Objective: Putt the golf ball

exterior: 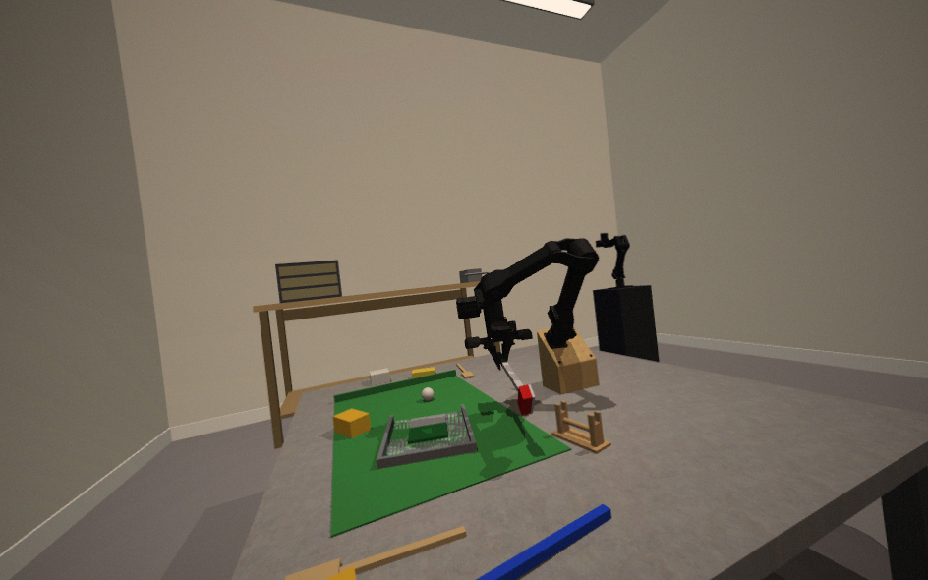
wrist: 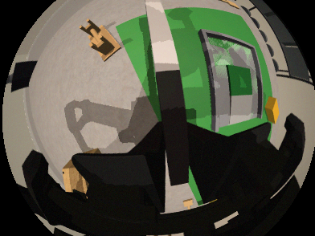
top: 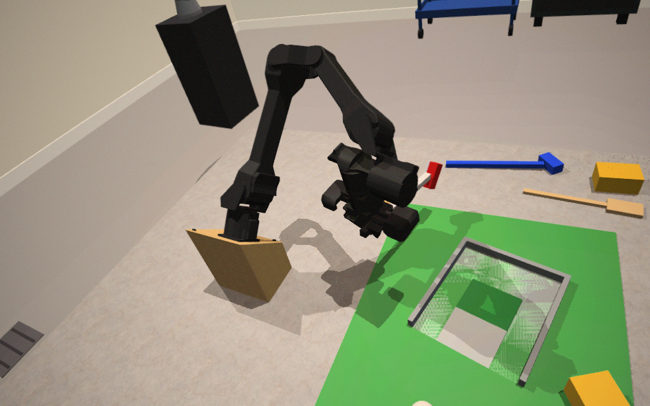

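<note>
The red putter (exterior: 517, 389) is hanging in mid-frame of the exterior view, its shaft slanting down to the red head well above the surface (exterior: 718, 444), beside the green mat (exterior: 362, 492) — the jaws of the gripper (exterior: 497, 350) are pinching its dark grip end. In the wrist view the shaft is running straight up the frame to the top edge. The golf ball (exterior: 428, 393) is sitting on the mat's far part, behind the grey-walled raised green (exterior: 428, 434). A small wooden rack (exterior: 581, 427) is standing at lower right of the head — empty of the putter.
</note>
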